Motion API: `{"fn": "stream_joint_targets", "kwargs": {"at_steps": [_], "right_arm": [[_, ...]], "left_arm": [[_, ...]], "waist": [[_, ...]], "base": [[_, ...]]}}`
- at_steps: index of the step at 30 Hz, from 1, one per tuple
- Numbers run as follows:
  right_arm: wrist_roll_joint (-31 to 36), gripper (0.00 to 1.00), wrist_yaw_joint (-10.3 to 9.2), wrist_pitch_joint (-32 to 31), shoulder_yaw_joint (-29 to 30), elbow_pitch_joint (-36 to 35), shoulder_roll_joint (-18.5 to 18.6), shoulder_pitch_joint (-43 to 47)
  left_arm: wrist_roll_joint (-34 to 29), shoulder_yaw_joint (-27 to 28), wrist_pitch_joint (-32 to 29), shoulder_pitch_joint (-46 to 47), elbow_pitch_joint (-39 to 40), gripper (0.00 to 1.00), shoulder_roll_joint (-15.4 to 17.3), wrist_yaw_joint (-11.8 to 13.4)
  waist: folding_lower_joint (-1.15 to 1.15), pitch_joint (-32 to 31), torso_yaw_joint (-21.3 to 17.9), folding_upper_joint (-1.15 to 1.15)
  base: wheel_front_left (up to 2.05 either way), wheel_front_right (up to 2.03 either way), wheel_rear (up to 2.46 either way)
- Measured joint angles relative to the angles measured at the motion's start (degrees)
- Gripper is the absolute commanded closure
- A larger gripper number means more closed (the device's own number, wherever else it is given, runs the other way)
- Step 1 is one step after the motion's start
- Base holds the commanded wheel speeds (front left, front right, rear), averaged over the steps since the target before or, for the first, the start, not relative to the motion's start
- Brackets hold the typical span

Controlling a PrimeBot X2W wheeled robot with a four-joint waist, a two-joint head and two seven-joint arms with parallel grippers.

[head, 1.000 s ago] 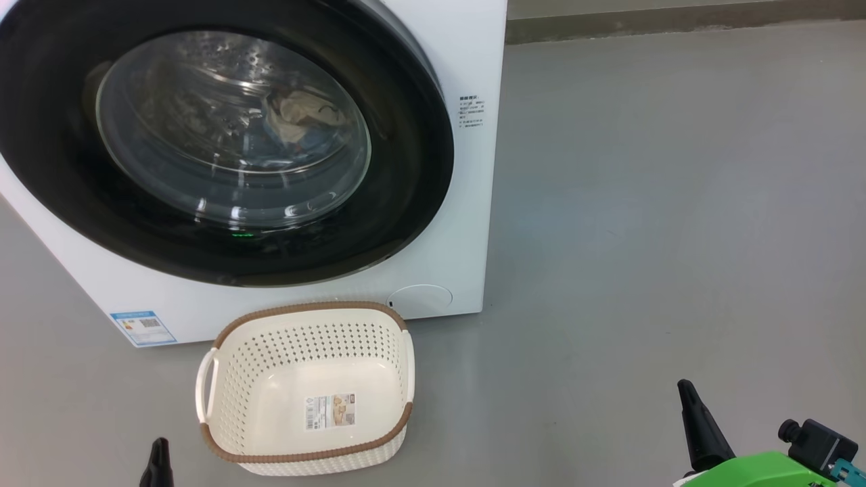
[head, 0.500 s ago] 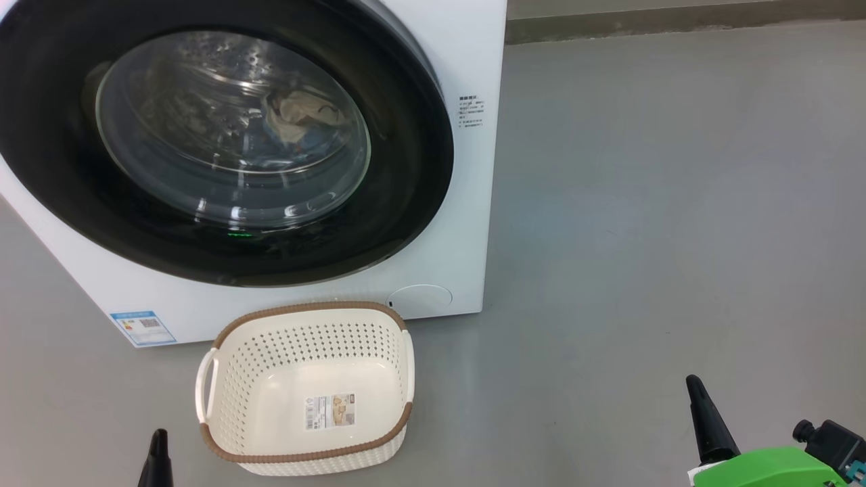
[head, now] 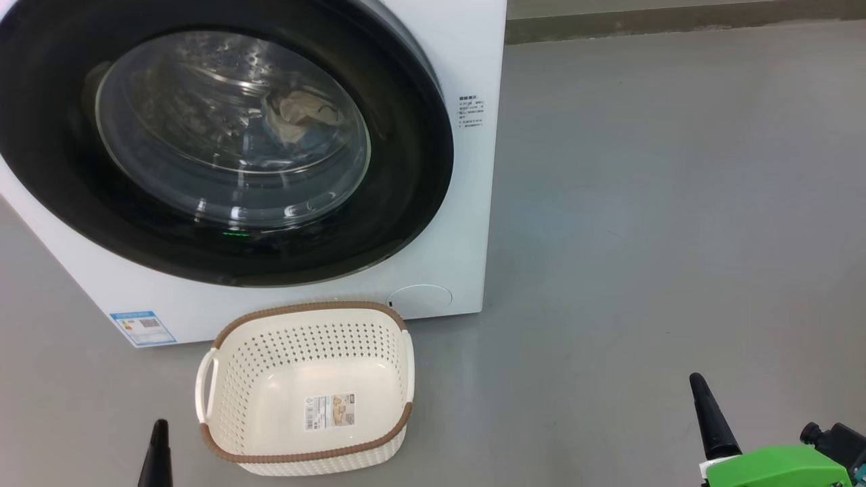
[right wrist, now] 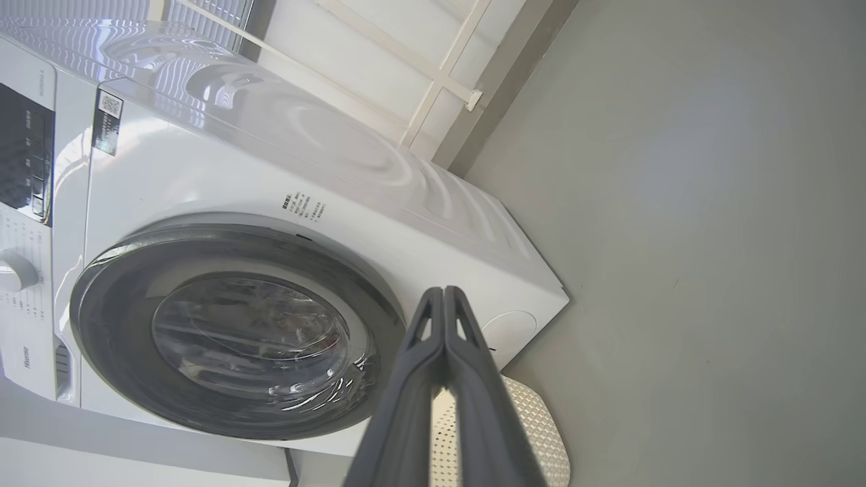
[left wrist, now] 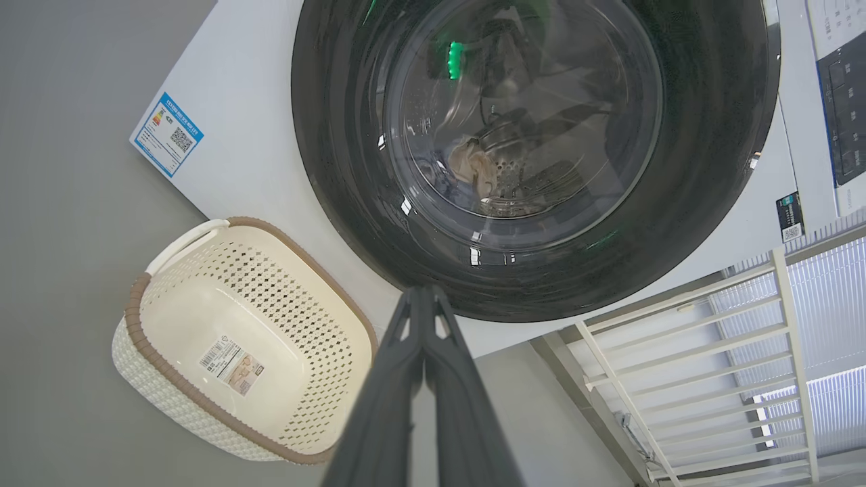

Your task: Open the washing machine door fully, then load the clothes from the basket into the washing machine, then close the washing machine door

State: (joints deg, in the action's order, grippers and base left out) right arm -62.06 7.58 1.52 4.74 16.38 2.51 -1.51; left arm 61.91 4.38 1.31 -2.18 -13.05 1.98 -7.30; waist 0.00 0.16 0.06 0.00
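Glossy black-rimmed round door (head: 233, 132) shut, clothes (head: 298, 115) behind bulging glass; perforated cream basket (head: 304, 341) empty; left tool (left wrist: 423, 297), right tool (right wrist: 443, 294) closed, holding nothing.

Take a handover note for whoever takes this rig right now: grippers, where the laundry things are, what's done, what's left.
Left gripper shut, empty; right gripper shut, empty.
Small cream-white perforated plastic basket with brown rim: empty, on the grey floor before the big white front-loading washing machine.
Large round black-rimmed glass door: looks shut flush.
Cream and light blue clothes: inside the machine, seen through the glass.
Done, judging by this: clothes loaded, door closed.
Left: nothing apparent; perhaps check the latch.
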Motion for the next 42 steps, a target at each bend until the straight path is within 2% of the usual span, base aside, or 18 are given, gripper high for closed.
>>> {"fn": "stream_joint_targets", "kwargs": {"at_steps": [42], "right_arm": [[-25.8,1.0,-0.02,-6.8,2.5,-0.7,0.0,-2.1]], "left_arm": [[26.1,0.3,-6.6,5.1,-1.8,1.0,0.0,0.0]], "waist": [[0.0,0.0,-0.1,0.0]], "base": [[0.0,0.0,0.0]]}}
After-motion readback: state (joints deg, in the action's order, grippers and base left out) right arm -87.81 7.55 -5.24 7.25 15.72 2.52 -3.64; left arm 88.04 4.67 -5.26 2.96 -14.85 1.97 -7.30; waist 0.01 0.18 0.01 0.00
